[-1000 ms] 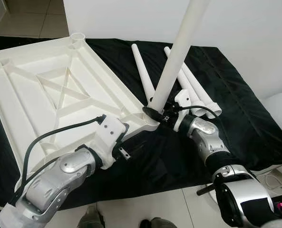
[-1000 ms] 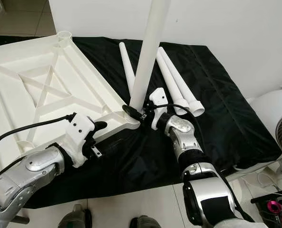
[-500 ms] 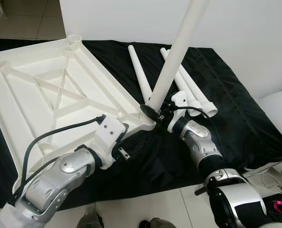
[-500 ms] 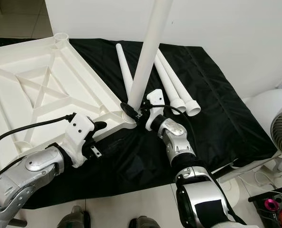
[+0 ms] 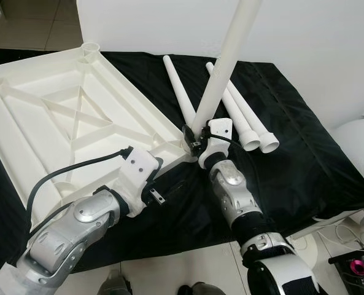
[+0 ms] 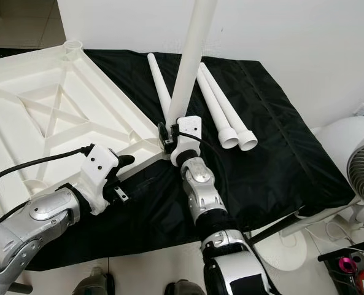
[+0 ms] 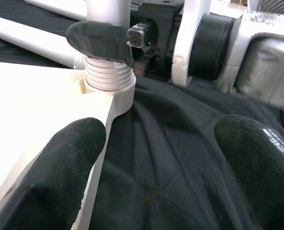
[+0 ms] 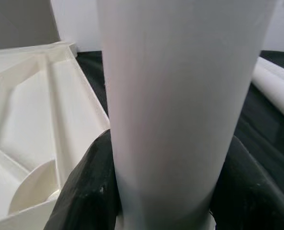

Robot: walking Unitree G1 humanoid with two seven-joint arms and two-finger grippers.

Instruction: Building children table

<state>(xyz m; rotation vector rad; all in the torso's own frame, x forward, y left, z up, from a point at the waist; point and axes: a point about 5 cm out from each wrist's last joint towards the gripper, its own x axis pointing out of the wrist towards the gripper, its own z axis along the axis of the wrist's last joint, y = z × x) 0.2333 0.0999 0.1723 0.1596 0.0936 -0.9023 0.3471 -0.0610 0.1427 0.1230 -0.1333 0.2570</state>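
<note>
The white plastic tabletop (image 5: 77, 114) lies upside down on a black cloth. A white leg (image 5: 221, 67) stands nearly upright in the threaded socket (image 7: 108, 79) at the tabletop's near right corner. My right gripper (image 5: 193, 132) is shut around the base of this leg, one black finger (image 8: 89, 191) on each side of it. My left gripper (image 7: 156, 158) is open low at that same corner. One finger (image 7: 70, 163) is over the tabletop's edge, the other over the cloth. Three loose legs (image 5: 240, 110) lie on the cloth behind.
The black cloth (image 5: 304, 153) covers a low platform against a white wall. A white fan (image 6: 360, 160) stands at the right, with cables and a pink object (image 5: 361, 270) on the tiled floor. A free corner socket (image 5: 89, 48) is at the tabletop's far end.
My right forearm has swung leftward around the base of the leg, from its right side to its near side, still gripping it. The left arm has held its place.
</note>
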